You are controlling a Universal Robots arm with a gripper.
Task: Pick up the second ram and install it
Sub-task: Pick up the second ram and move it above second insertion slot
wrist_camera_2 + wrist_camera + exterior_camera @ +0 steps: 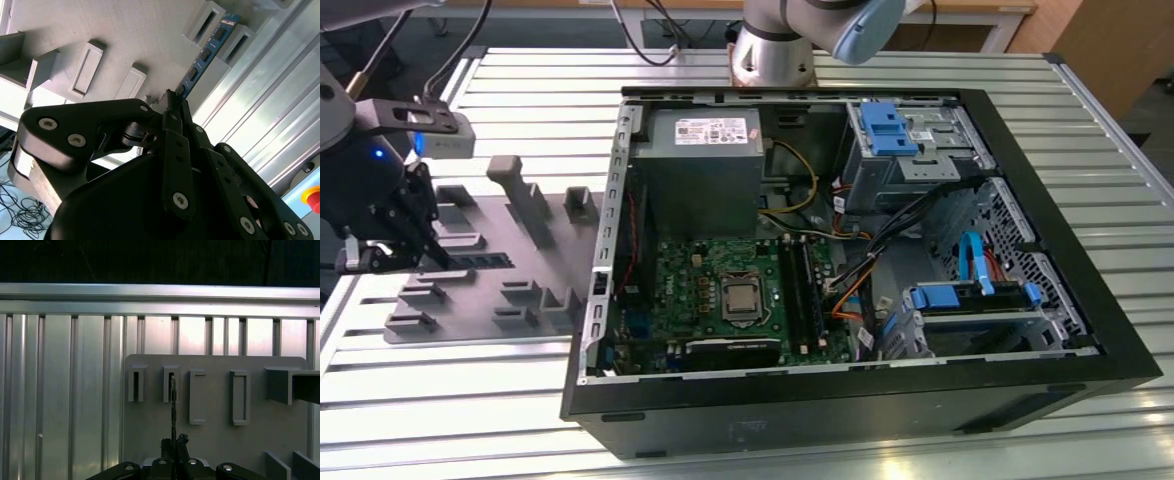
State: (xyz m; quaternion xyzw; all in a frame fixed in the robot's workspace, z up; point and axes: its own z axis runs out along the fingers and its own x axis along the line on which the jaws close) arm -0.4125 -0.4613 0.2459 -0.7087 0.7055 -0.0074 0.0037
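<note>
The end effector [173, 101] has its fingers drawn in to a narrow gap, pinching the near end of the second ram [208, 49]. The blue stick runs straight out from the fingertips, edge-on in the first wrist view. Its far end reaches the raised slot blocks of the grey holder tray [125, 35]. I cannot tell whether the stick sits in those blocks or is just above them.

The pick looks to be the step in hand. I judge it goes best with the stick kept in line with the slots, without twisting or tilting. The grip should fall on the board's end, not on its chips.

The tray lies on the slatted table [480, 400], near the edge at the exterior view's left. The open computer case [1067, 372] and its green motherboard [700, 275] stand beside the tray, toward the table's middle.
</note>
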